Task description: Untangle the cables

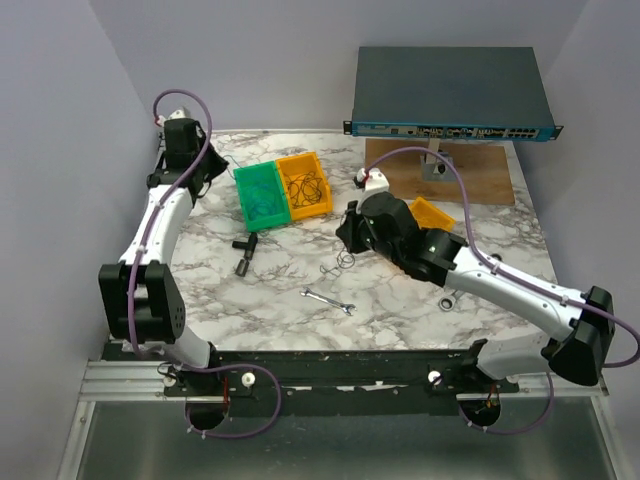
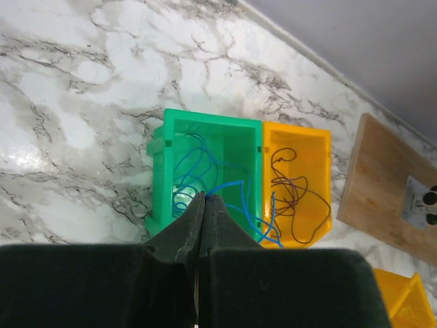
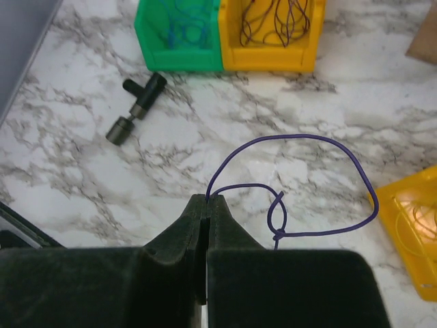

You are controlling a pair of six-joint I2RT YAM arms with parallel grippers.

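Observation:
Thin blue cables (image 2: pixel 224 185) lie coiled in a green bin (image 2: pixel 212 117). One strand runs up into the tip of my left gripper (image 2: pixel 204 198), which is shut on it, high above the table. Dark cables (image 2: pixel 300 188) lie in the orange bin (image 2: pixel 297 130) beside it. My right gripper (image 3: pixel 208 200) is shut on a purple cable (image 3: pixel 300 137) that loops over the marble and carries a small knot. From above, the left gripper (image 1: pixel 218 168) is left of the green bin (image 1: pixel 240 180) and the right gripper (image 1: pixel 347 232) is mid-table over the purple cable (image 1: pixel 340 262).
A black T-shaped tool (image 1: pixel 245 252) and a small wrench (image 1: pixel 328 301) lie on the marble table (image 1: pixel 270 300). A yellow bin (image 1: pixel 432 213) sits by the right arm. A wooden board (image 1: pixel 470 170) and a network switch (image 1: pixel 450 95) stand at the back right.

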